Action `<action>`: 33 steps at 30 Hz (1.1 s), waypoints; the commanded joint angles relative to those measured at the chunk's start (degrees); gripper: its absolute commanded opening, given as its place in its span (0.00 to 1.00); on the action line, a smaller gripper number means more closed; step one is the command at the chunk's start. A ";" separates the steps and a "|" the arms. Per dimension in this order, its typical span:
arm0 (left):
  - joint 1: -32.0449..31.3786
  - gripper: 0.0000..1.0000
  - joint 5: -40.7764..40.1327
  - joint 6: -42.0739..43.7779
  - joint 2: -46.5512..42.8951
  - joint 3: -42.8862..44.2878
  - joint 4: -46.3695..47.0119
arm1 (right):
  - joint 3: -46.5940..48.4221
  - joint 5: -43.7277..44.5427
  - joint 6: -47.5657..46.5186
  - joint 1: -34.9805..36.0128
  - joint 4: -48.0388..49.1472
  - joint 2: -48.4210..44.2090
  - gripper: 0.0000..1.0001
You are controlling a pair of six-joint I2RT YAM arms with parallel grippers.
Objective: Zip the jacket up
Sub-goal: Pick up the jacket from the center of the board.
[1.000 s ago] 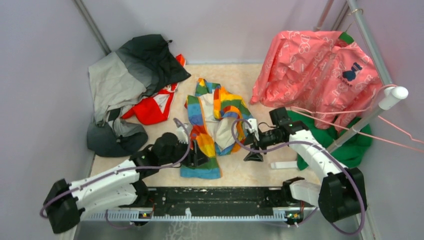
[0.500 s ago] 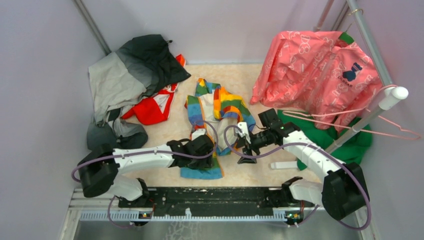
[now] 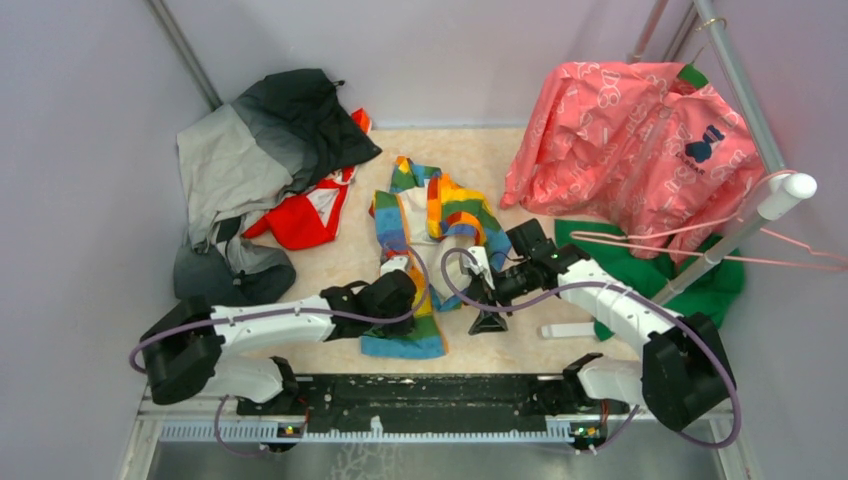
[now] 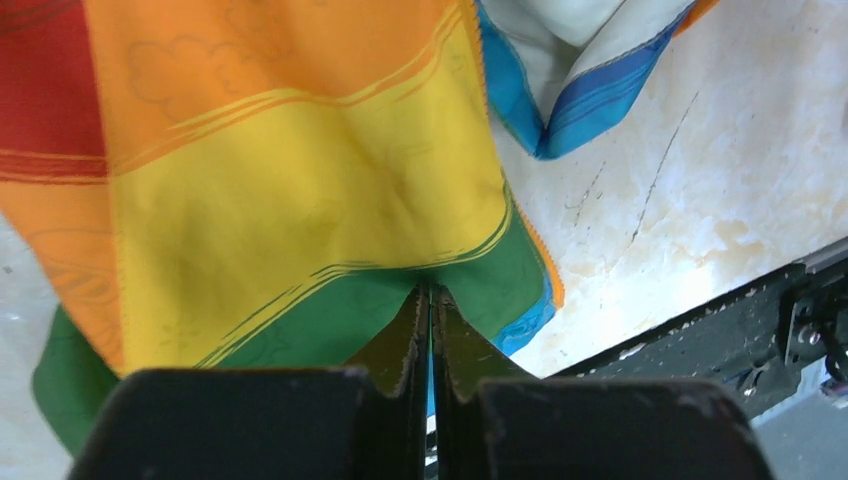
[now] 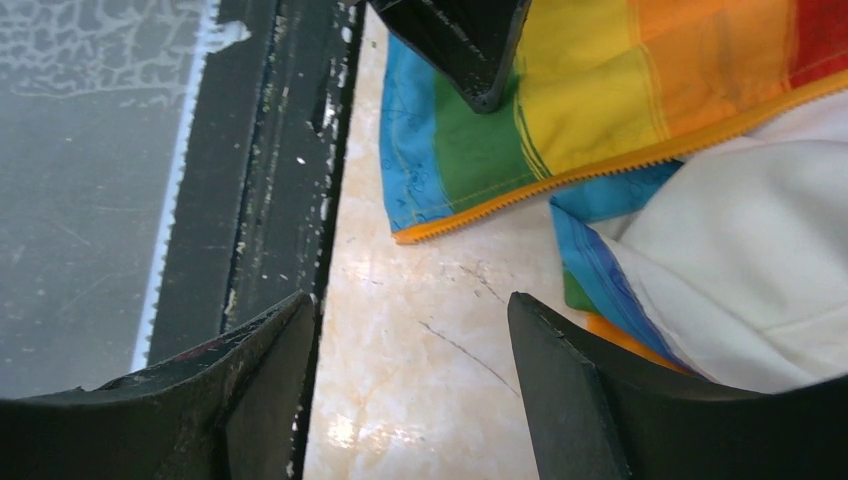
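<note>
Jacket [image 3: 440,215], small and soft, with wide rainbow stripes, a pale lining and an orange front zipper, is laid open on the pale marbled bench [image 3: 330,262] between the two arms. Its blue hem is nearest the black base rail [image 3: 430,395] and its collar is farther off.

Within the last second the left arm has been lowered over the hem. Its fingers, spread wide half a second ago, have been brought together on the near panel. The right arm has been drawn closer to the jacket's other side. From this it is judged that the approach is still under way and the hem is to be secured so that the zipper ends can be matched. Nothing is zipped yet, and the front edges are seen apart with the lining exposed.

The left fingers [image 4: 400,345] are seen pressed together with only a sliver between them. Their tips are set at the green stripe just above the hem, where the jacket appears to lie flat. The right fingers [image 5: 570,380] are held wide apart over bare bench, near the orange zipper tape [image 5: 560,180] at the hem corner, and nothing is held.

Farther back, a grey-and-black jacket [image 3: 260,150] is heaped at the left. A pink patterned garment [image 3: 640,130] is hung at the right.
</note>
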 commanded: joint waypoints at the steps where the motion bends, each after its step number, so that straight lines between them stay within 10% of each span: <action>1: 1.54 0.06 2.90 4.48 -7.62 -6.69 8.17 | 0.50 -5.95 4.18 2.18 3.57 1.25 0.71; 3: 2.59 0.11 5.41 4.92 -11.90 -10.16 12.72 | 0.30 -6.32 5.81 3.17 5.00 1.66 0.71; 8: 2.99 0.77 5.12 0.35 -16.90 -9.45 9.65 | 0.99 -5.36 7.64 3.74 6.12 2.15 0.71; 11: 2.13 0.98 4.81 -2.13 -15.81 -6.14 4.43 | 1.24 -4.34 8.89 3.71 6.88 1.85 0.71; 24: -1.78 0.93 -4.19 -13.28 -1.76 5.37 -8.95 | 2.21 -0.47 11.39 3.65 7.52 0.51 0.72; 29: -2.91 0.67 -6.53 -16.41 4.50 10.28 -14.82 | 2.23 -0.31 11.75 3.65 7.79 0.81 0.73; 33: -3.01 0.66 -6.44 -16.25 5.61 10.29 -15.06 | 2.14 -0.31 12.00 3.61 7.95 0.94 0.73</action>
